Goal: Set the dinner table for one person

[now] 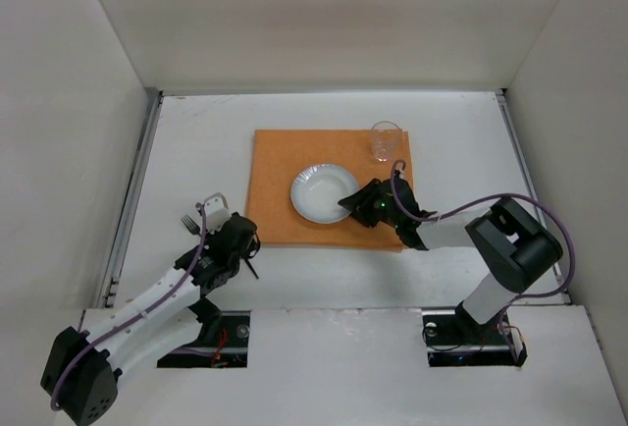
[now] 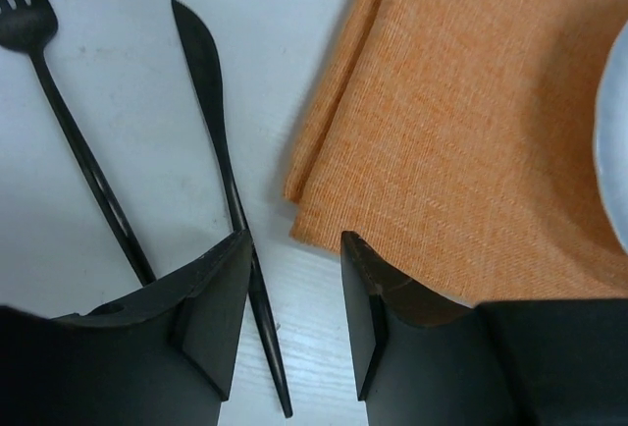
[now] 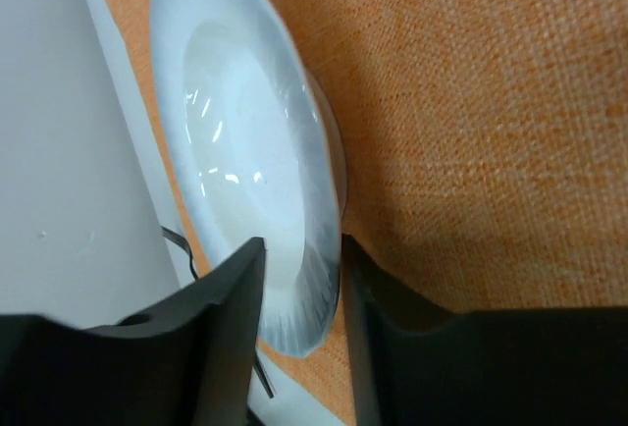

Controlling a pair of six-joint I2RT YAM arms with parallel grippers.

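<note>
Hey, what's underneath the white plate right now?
The orange placemat lies under the plate and shows around most of its rim. The patch of placemat directly beneath, and the table below that, are covered.

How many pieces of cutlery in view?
2: fork and knife, both on the table left of the placemat, by the left gripper. Others may be hidden.

orange placemat (image 1: 280, 166), plate (image 1: 324, 193), glass (image 1: 385, 140), fork (image 2: 59, 122), knife (image 2: 211, 102)

Matte dinner table (image 1: 196, 151), woven cloth placemat (image 2: 471, 132), glossy plate (image 3: 245, 141)
</note>
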